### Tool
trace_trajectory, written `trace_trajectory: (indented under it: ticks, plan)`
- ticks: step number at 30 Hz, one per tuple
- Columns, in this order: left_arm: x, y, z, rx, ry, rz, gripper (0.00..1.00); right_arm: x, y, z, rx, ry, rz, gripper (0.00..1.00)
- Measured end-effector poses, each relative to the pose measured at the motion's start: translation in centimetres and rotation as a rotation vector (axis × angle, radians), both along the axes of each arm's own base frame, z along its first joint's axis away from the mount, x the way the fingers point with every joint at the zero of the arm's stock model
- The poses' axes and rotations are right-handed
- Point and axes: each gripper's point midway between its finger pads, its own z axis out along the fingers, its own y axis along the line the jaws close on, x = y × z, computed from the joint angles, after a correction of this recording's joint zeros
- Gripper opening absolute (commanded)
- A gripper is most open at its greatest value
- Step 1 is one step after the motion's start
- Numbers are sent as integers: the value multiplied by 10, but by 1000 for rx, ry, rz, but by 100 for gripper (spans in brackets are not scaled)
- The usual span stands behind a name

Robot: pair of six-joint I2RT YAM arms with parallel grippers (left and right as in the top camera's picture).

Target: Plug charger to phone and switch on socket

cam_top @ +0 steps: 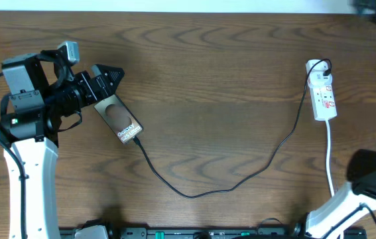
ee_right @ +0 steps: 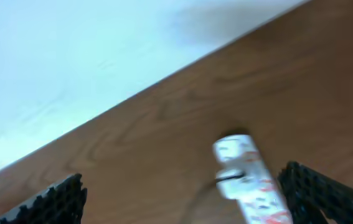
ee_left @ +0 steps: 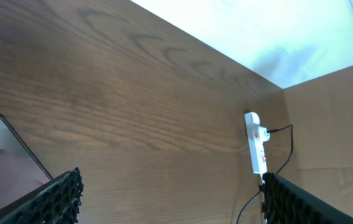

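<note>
table (cam_top: 214,53): brown wood grain; lies under the phone (cam_top: 119,117) and extends well past it on every side.
left arm (cam_top: 25,99): white and black links; stands just beside the phone, on the side turned away from the socket (cam_top: 323,93); reaches over the phone's unlettered end.
right arm (cam_top: 373,176): white link with a black joint; well apart from the phone, past the socket, at the near table edge.
charger (cam_top: 241,179): thin black cable; leaves the phone's lettered end, sags in a long loop toward the near table edge, then rises to the socket's far end. Tip touches the phone's end; full seating cannot be told.
white cord (cam_top: 329,153): runs from the socket's near end toward the right arm; well apart from the phone.
socket: narrow white strip with small red marks; well apart from the phone, across the table on the right-arm side; switch position cannot be told.
phone: light silvery-beige slab with a dark rim, flat on the table, set at a slant; brownish oval patch mid-body, white "Galaxy" lettering at the end nearer the cable.
left gripper (ee_left: 171,182): above the phone's unlettered end; jaws spread wide, nothing held; phone edge shows just outside one finger in the wrist view.
right gripper (ee_right: 182,177): well apart from the phone, aimed at the socket; jaws fully spread, nothing held.
</note>
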Motion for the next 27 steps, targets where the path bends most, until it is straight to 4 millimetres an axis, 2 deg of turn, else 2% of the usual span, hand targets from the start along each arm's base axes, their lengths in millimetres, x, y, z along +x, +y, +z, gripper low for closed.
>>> trace_trajectory:
  ticks: [2,4,6,8,13,16,21,27]
  plan:
    - [0,0,0,2,0,2,89,-10,-36,-15,48,17,-22,99]
    - [0,0,0,2,0,2,89,-19,-62,-37,109,46,-19,99]
    - [0,0,0,2,0,2,89,-26,-76,-65,179,80,20,99]
    - [0,0,0,2,0,2,89,-30,-79,-99,254,124,77,99]
    - [0,0,0,3,0,2,89,-29,-62,-171,380,229,220,99]
    - [0,0,0,2,1,3,89,-24,-47,-202,404,272,289,99]
    - [-1,0,-1,1,7,3,89,-22,-26,-234,378,367,354,99]
    - [-1,0,-1,0,8,2,89,-19,-5,-253,273,470,409,99]
